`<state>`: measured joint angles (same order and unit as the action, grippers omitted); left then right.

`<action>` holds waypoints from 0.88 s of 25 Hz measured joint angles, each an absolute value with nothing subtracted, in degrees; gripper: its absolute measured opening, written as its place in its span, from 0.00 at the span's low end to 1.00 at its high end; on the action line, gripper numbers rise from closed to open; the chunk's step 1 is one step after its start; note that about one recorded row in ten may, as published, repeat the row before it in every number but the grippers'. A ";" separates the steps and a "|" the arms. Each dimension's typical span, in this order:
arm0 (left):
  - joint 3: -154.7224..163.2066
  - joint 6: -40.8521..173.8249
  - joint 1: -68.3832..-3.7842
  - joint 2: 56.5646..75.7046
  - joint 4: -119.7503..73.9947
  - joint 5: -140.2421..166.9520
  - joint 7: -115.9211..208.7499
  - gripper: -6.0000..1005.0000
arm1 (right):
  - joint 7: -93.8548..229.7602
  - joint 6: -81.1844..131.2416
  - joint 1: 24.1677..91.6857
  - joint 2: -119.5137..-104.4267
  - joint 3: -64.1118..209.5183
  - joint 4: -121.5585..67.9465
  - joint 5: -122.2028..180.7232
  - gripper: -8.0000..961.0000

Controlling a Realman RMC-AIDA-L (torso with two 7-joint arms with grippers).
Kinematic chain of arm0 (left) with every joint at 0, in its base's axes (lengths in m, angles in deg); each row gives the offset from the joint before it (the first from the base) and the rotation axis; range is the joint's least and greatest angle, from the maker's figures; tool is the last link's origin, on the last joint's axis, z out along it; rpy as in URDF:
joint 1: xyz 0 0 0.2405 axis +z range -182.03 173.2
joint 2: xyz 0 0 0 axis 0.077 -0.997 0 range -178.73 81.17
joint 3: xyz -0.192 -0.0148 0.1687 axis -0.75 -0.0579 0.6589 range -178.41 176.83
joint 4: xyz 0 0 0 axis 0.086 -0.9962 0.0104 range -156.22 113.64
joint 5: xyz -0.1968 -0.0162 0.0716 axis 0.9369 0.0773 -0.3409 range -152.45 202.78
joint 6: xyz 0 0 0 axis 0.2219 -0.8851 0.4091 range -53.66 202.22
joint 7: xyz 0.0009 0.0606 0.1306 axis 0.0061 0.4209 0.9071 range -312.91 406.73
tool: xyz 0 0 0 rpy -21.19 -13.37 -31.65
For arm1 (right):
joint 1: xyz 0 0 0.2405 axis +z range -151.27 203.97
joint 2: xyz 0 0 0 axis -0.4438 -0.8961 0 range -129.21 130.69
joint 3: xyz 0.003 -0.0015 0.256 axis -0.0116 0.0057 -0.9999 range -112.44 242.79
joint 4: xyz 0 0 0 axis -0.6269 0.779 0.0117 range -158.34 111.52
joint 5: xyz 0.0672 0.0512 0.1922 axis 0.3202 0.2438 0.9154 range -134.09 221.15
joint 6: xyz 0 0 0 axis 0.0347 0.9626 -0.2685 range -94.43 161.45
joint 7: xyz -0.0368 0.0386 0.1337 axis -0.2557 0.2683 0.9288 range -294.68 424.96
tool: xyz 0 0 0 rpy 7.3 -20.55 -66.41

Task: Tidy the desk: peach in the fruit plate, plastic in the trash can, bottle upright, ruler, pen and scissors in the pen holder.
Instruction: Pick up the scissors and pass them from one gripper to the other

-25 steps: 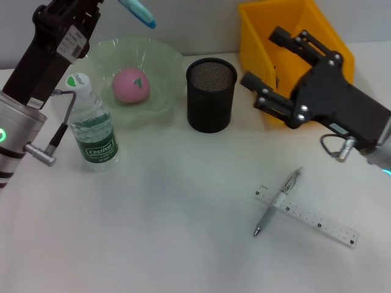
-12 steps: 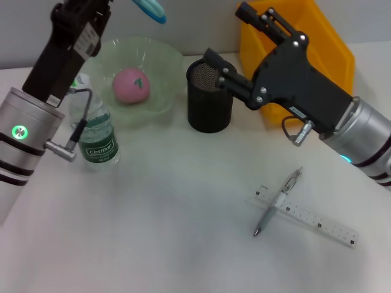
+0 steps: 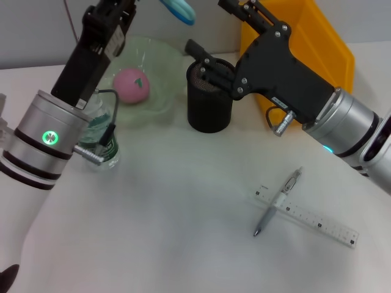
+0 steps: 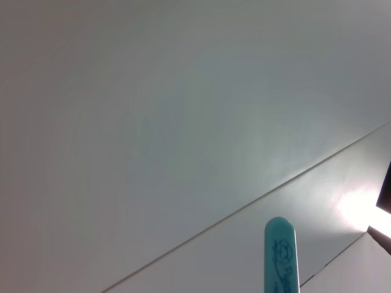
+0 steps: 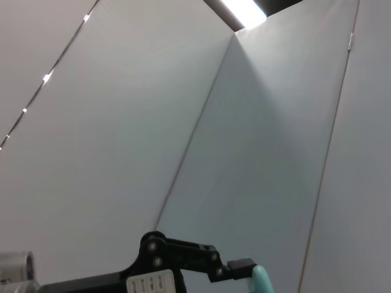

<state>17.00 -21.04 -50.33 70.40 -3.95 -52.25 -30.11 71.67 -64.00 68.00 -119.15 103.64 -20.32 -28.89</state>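
A matt white desk [image 3: 183, 232] is seen before a pale wall. One yellow plastic bin [image 3: 317, 43], one translucent green plate [image 3: 156, 91] holding one pink peach [image 3: 131, 85], one black mesh holder [image 3: 208, 104], one upright bottle [image 3: 101, 143], one ruler [image 3: 311, 217] and one pen [image 3: 275, 204] are counted. Teal scissors [image 3: 178, 9] are gripped by the left gripper [image 3: 125, 5] above the plate. The right gripper [image 3: 226, 33] is spread open, empty, over the holder.

A white table [image 3: 183, 232] carries everything. At the far left stand a water bottle [image 3: 101, 137] and a green plate [image 3: 160, 97]. A black mesh pen holder [image 3: 209, 104] stands far centre, a yellow bin [image 3: 317, 36] far right. Near right, a pen [image 3: 276, 203] lies across a ruler [image 3: 308, 217].
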 joint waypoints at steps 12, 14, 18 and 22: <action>7.17 -18.15 -48.90 70.39 -2.06 -62.43 -28.06 0.23 | 67.35 -63.03 70.14 -119.14 101.92 -18.52 -28.89 0.77; 7.15 -18.15 -48.85 70.39 -2.01 -62.47 -28.05 0.23 | 67.17 -62.97 70.21 -119.14 101.42 -18.33 -28.92 0.77; 7.02 -18.15 -48.42 70.39 -1.56 -62.57 -28.05 0.23 | 66.91 -62.66 70.61 -119.14 100.70 -18.05 -29.25 0.77; 6.94 -18.16 -48.31 70.39 -1.34 -62.62 -28.05 0.23 | 66.44 -62.37 70.68 -119.14 101.06 -18.05 -29.37 0.77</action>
<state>6.94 -18.16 -48.31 70.39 -1.34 -62.62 -28.05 66.44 -62.37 70.68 -119.14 101.06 -18.05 -29.37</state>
